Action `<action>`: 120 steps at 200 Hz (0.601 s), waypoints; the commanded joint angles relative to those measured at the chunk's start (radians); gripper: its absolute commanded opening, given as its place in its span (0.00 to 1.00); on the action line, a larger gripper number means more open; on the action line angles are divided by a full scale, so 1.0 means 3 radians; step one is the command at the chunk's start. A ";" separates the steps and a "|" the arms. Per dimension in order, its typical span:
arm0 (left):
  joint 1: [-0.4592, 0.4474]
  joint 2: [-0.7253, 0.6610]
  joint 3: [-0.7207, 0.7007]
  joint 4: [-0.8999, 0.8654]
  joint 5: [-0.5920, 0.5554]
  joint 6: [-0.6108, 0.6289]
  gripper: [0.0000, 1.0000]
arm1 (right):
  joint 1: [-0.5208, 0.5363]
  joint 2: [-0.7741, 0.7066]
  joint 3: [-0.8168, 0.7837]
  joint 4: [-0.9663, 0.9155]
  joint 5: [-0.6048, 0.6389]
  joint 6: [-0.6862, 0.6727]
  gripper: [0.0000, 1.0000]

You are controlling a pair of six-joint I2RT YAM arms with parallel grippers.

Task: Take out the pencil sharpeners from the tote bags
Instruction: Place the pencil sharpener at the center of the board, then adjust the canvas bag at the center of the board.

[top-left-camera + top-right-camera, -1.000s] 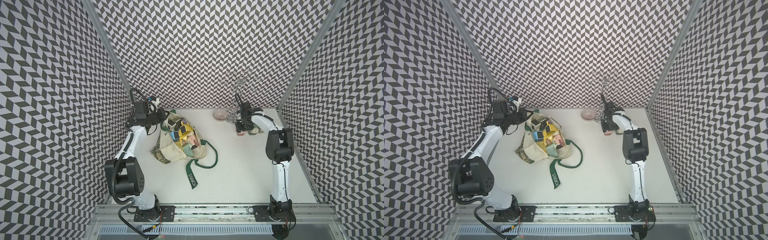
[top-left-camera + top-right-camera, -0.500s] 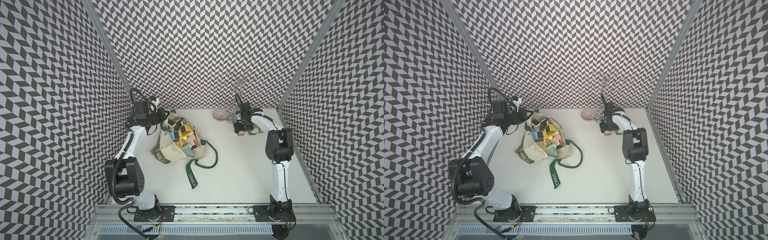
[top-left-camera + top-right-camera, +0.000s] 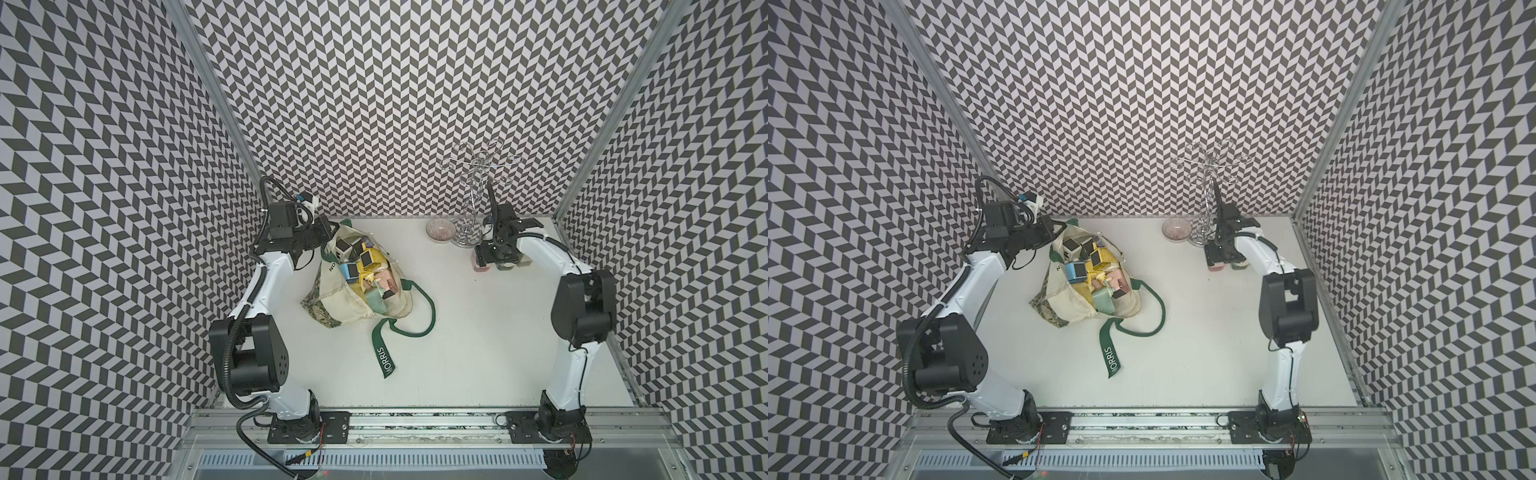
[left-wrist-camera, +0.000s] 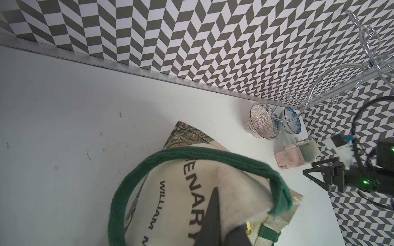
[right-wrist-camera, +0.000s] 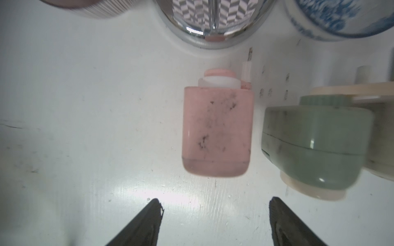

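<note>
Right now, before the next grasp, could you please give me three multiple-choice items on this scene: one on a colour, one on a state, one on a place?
1. What colour are the straps of the bag?
A. red
B. dark green
C. blue

2. How is the right gripper?
A. open and empty
B. shut tight
C. shut on a strap

3. Where is the pink sharpener?
A. in the bag
B. in the right gripper
C. on the table, beside the green sharpener

Answers:
1 B: the lettered strap lying on the table is dark green.
2 A: the right wrist view shows its fingers apart with nothing between them.
3 C: it lies on the white surface ahead of the fingers, with the green one next to it.
</note>
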 commanded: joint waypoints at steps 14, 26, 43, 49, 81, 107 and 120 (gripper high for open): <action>-0.0001 -0.0131 0.0107 0.0321 0.0113 0.0028 0.00 | 0.0237 -0.0818 -0.0522 0.0607 0.0108 0.0124 0.79; -0.0002 -0.0142 0.0099 0.0344 0.0158 0.0015 0.00 | 0.0373 -0.0991 -0.0590 0.0662 0.0133 0.0191 0.78; -0.0007 -0.0149 0.0098 0.0361 0.0205 0.0007 0.00 | 0.0608 -0.1178 -0.0650 0.0739 0.0118 0.0289 0.74; -0.0007 -0.0148 0.0104 0.0360 0.0201 0.0012 0.00 | 0.0681 -0.1239 -0.0688 0.0775 0.0051 0.0305 0.73; -0.0047 -0.0167 0.0127 0.0302 0.0133 0.0075 0.00 | 0.1005 -0.1787 -0.1401 0.1682 -0.0299 0.0422 0.71; -0.0073 -0.0155 0.0142 0.0273 0.0109 0.0099 0.00 | 0.1020 -0.2417 -0.2313 0.2970 -0.0701 0.0887 0.76; -0.0068 -0.0147 0.0159 0.0255 0.0108 0.0109 0.00 | 0.1019 -0.2737 -0.2802 0.3712 -0.0712 0.1078 0.83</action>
